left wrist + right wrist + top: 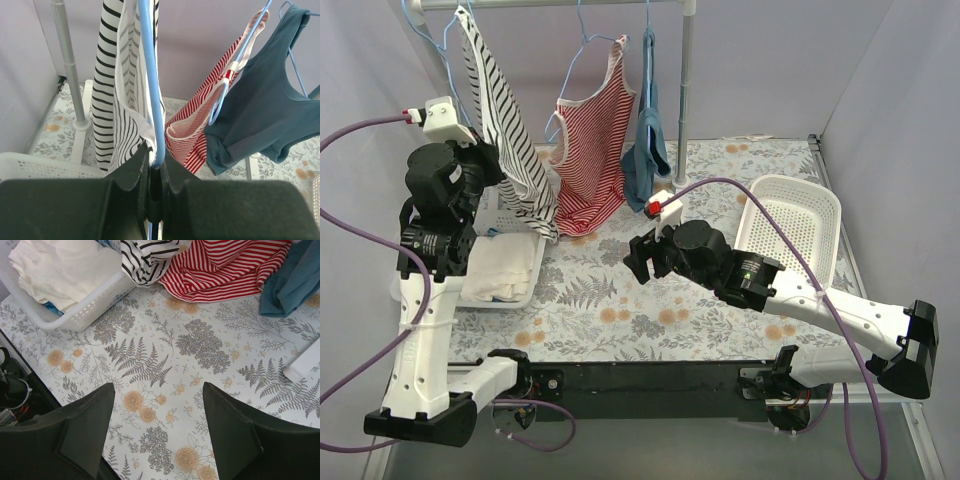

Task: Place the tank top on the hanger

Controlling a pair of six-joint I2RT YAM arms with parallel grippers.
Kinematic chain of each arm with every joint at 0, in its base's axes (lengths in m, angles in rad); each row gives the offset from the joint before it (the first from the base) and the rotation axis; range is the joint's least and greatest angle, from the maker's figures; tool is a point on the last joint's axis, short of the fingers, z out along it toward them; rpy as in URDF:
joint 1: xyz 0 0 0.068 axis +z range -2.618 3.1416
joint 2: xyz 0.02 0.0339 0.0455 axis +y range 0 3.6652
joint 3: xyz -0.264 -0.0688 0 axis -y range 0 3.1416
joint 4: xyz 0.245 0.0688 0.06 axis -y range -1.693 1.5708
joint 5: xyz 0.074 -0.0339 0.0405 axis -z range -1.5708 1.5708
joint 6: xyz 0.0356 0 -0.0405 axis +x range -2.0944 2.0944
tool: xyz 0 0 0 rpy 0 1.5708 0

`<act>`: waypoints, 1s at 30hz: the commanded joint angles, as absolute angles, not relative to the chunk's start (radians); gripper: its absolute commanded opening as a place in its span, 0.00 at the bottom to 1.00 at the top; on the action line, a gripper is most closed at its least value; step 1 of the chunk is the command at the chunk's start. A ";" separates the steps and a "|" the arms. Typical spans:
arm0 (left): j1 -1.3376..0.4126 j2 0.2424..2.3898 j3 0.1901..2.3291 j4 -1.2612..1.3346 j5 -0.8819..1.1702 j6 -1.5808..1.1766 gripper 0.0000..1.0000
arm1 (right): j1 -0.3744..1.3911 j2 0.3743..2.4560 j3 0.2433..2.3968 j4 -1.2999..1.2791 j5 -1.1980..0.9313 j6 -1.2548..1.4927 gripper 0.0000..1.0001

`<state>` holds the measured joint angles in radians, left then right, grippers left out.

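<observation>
Tank top [508, 130] hangs with its long axis vertical at your far left, draped along the light-blue hanger [148, 75] whose wire your nearer left gripper [156, 161] clamps from below, while your right gripper [158, 396] stands open and empty, well apart, over the table [200, 345].

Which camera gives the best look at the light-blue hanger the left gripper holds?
Left wrist: the hanger runs up from the shut left gripper, the tank top draped beside it. Top external shows it only as thin wire near the rack. Right wrist misses it.
</observation>
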<state>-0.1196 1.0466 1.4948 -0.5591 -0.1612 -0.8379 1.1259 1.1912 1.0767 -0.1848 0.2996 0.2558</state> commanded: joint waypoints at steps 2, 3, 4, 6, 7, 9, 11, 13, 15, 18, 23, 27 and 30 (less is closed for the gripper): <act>-0.114 0.991 1.516 -0.644 -0.169 -0.836 0.00 | 1.124 1.172 1.071 -0.170 0.301 0.253 0.79; -0.112 0.977 1.511 -0.652 -0.175 -0.833 0.00 | 1.124 1.172 1.071 -0.170 0.301 0.253 0.79; -0.113 0.970 1.503 -0.660 -0.178 -0.831 0.00 | 1.124 1.173 1.071 -0.169 0.301 0.253 0.79; -0.114 0.954 1.485 -0.673 -0.176 -0.827 0.00 | 1.126 1.175 1.069 -0.167 0.298 0.253 0.79; -0.114 0.940 1.482 -0.679 -0.178 -0.827 0.00 | 1.124 1.178 1.069 -0.167 0.293 0.253 0.79; -0.114 0.928 1.471 -0.690 -0.173 -0.827 0.00 | 1.126 1.178 1.066 -0.163 0.290 0.255 0.79; -0.114 0.922 1.470 -0.704 -0.169 -0.827 0.00 | 1.124 1.183 1.065 -0.158 0.285 0.256 0.79; -0.114 0.916 1.474 -0.713 -0.164 -0.827 0.00 | 1.124 1.183 1.065 -0.156 0.282 0.258 0.79; -0.114 0.916 1.477 -0.718 -0.161 -0.822 0.00 | 1.124 1.184 1.063 -0.155 0.279 0.258 0.79; -0.114 0.942 1.473 -0.697 -0.160 -0.807 0.00 | 1.124 1.184 1.063 -0.152 0.281 0.256 0.79; -0.114 1.032 1.480 -0.608 -0.118 -0.787 0.00 | 1.124 1.184 1.066 -0.152 0.287 0.256 0.79; -0.112 1.138 1.549 -0.558 -0.080 -0.775 0.00 | 1.124 1.175 1.065 -0.156 0.302 0.249 0.79; -0.110 1.195 1.620 -0.551 -0.052 -0.755 0.00 | 1.124 1.173 1.069 -0.167 0.313 0.244 0.79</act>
